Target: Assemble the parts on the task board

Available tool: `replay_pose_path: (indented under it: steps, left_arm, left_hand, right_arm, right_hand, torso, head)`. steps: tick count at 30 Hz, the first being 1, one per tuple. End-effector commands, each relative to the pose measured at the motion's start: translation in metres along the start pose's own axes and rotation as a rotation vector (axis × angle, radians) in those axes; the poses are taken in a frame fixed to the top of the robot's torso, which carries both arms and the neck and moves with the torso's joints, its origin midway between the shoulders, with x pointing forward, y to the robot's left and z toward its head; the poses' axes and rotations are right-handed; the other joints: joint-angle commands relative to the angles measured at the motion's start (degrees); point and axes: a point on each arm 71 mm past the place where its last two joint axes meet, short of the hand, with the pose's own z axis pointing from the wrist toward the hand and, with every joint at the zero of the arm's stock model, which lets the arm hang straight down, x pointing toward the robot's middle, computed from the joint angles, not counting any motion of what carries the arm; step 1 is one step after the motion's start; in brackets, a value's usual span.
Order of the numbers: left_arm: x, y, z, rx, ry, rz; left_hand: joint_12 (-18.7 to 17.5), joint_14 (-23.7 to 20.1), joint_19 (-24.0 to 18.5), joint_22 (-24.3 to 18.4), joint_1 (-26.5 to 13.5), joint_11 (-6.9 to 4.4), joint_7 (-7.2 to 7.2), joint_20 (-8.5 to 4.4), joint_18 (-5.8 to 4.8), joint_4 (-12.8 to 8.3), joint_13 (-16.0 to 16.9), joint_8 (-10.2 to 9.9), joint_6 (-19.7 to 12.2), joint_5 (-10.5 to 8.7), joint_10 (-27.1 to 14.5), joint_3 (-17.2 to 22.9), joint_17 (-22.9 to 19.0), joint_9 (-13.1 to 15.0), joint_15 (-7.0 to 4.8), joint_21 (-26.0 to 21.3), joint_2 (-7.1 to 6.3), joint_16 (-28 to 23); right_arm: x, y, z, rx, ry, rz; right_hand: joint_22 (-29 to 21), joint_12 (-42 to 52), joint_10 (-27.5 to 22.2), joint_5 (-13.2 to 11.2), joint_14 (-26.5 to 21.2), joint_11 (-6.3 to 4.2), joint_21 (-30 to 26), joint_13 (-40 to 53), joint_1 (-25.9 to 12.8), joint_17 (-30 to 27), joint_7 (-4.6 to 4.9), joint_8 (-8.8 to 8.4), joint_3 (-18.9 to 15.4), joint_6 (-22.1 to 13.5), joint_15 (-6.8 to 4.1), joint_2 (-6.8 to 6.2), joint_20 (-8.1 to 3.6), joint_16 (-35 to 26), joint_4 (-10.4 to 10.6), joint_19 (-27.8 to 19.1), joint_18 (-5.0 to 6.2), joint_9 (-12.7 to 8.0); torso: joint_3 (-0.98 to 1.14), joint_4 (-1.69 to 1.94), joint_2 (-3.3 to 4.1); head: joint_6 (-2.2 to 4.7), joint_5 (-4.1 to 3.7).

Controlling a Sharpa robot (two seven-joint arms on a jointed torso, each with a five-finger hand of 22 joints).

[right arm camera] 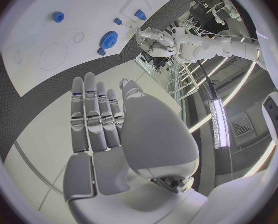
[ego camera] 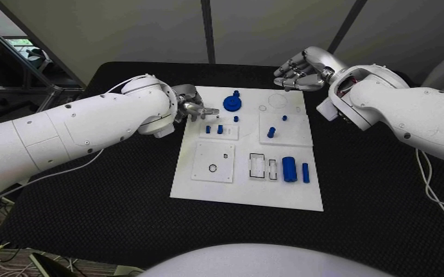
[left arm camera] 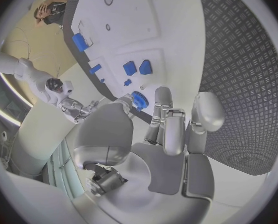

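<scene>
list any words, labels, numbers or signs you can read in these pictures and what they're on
None: no view shows any readable text.
The white task board carries only outlined shapes and recesses, no lettering.
The blue parts, such as the gear and the cylinder, are plain.
The left hand, right hand and both white arms show no readable label or brand.

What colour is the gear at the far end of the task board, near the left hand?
Blue. The gear shows best in the head view, on the white task board beside the left hand.
</scene>
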Motion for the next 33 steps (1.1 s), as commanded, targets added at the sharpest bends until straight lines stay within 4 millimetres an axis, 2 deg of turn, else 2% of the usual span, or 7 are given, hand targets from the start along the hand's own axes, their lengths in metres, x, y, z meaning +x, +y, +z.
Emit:
replay_pose_path:
  steps: [1,3,4,7,12,22,33]
  left_arm:
    - [-0.008,-0.013,-0.001,0.158,-0.099,-0.136]
    - [-0.009,-0.018,-0.001,0.211,-0.124,-0.143]
    - [-0.010,-0.021,-0.001,0.243,-0.137,-0.138]
    - [-0.009,-0.032,-0.001,0.341,-0.186,-0.082]
    - [-0.003,-0.047,0.000,0.471,-0.242,0.038]
    - [0.023,-0.064,0.013,0.534,-0.191,0.244]
    - [0.033,-0.069,0.023,0.512,-0.168,0.343]
  left_hand:
    - [-2.60,-7.75,-8.97,-10.54,4.45,1.84,1.89,1.51,2.05,-0.86,-1.76,-1.67,-3.29,0.17,-4.99,-1.00,-9.58,-1.55,1.47,-13.94,-0.12,-12.46]
    - [-5.30,-19.14,-15.31,-16.75,11.51,3.06,2.85,2.33,3.37,-3.79,-3.79,-2.30,-4.82,0.16,-8.65,0.15,-24.20,-2.57,2.84,-22.95,-0.23,-27.31]
    - [-6.94,-21.61,-16.88,-18.30,15.87,3.37,3.46,3.05,3.31,-5.76,-5.30,-2.24,-4.93,0.25,-9.88,1.44,-26.73,-3.07,3.11,-25.44,-0.32,-30.51]
    - [-12.15,-23.21,-17.69,-21.04,22.84,4.20,4.12,3.99,3.73,-8.95,-9.83,-3.77,-5.63,0.26,-12.11,4.21,-30.35,-5.41,3.82,-29.08,-1.74,-34.39]
    - [-17.81,-21.89,-16.02,-23.47,26.84,3.71,3.26,3.74,3.97,-10.57,-16.74,-7.75,-3.28,0.17,-9.84,6.70,-34.99,-11.00,3.59,-31.60,-4.29,-37.08]
    - [-23.35,-17.65,-11.34,-21.70,27.02,3.52,2.31,3.35,3.75,-11.64,-24.08,-14.34,1.73,0.17,-8.99,6.86,-35.80,-18.14,2.90,-28.85,-5.82,-29.68]
    - [-25.30,-13.12,-5.98,-11.90,26.99,3.36,2.15,3.05,2.31,-11.91,-27.21,-17.13,4.62,0.22,-7.39,6.04,-29.33,-20.84,2.79,-17.25,-5.42,-17.99]
  right_arm:
    - [-0.001,0.001,0.000,-0.009,0.001,-0.001]
    - [-0.001,0.001,0.001,-0.009,0.001,0.000]
    - [0.000,0.001,0.001,-0.009,0.001,0.000]
    - [0.000,0.002,0.001,-0.010,0.002,0.000]
    - [0.000,0.002,0.001,-0.011,0.003,0.000]
    - [0.002,0.004,0.003,-0.015,0.008,0.002]
    - [0.003,0.005,0.004,-0.019,0.012,0.004]
  right_hand:
    - [-0.05,-0.08,-0.35,0.33,-0.27,0.03,-0.20,-0.05,-0.60,-0.09,0.29,0.19,0.32,0.08,0.05,-0.09,0.03,-0.31,0.01,0.46,0.63,0.00]
    - [-0.05,-0.08,-0.35,0.33,-0.27,0.03,-0.20,-0.05,-0.60,-0.09,0.29,0.19,0.32,0.08,0.05,-0.09,0.03,-0.31,0.01,0.46,0.63,0.00]
    - [-0.05,-0.08,-0.35,0.33,-0.27,0.03,-0.20,-0.05,-0.60,-0.09,0.29,0.19,0.32,0.08,0.05,-0.09,0.03,-0.31,0.01,0.46,0.63,0.00]
    - [-0.07,-0.09,-0.37,0.34,-0.29,0.04,-0.23,-0.07,-0.65,-0.10,0.30,0.18,0.33,0.06,0.06,-0.13,0.04,-0.32,0.01,0.46,0.63,-0.01]
    - [-0.07,-0.09,-0.37,0.34,-0.29,0.04,-0.23,-0.07,-0.65,-0.10,0.30,0.18,0.33,0.06,0.06,-0.13,0.04,-0.32,0.01,0.46,0.63,-0.01]
    - [-0.07,-0.09,-0.37,0.34,-0.29,0.04,-0.23,-0.07,-0.65,-0.10,0.30,0.18,0.33,0.06,0.06,-0.13,0.04,-0.32,0.01,0.46,0.63,-0.01]
    - [-0.08,-0.10,-0.38,0.36,-0.31,0.04,-0.27,-0.10,-0.63,-0.13,0.30,0.18,0.40,0.04,0.06,-0.12,0.04,-0.32,-0.02,0.47,0.63,-0.01]
  torso:
    - [0.01,0.00,0.01]
    - [0.06,0.02,0.01]
    - [0.07,0.00,0.02]
    - [0.04,-0.10,0.09]
    - [0.04,-0.17,0.08]
    - [-0.06,-0.12,0.11]
    - [-0.05,-0.04,0.09]
  head:
    - [0.21,-0.16]
    - [0.33,-0.21]
    - [0.40,-0.22]
    - [0.53,-0.48]
    - [0.68,-0.74]
    - [0.70,-1.19]
    - [0.79,-1.38]
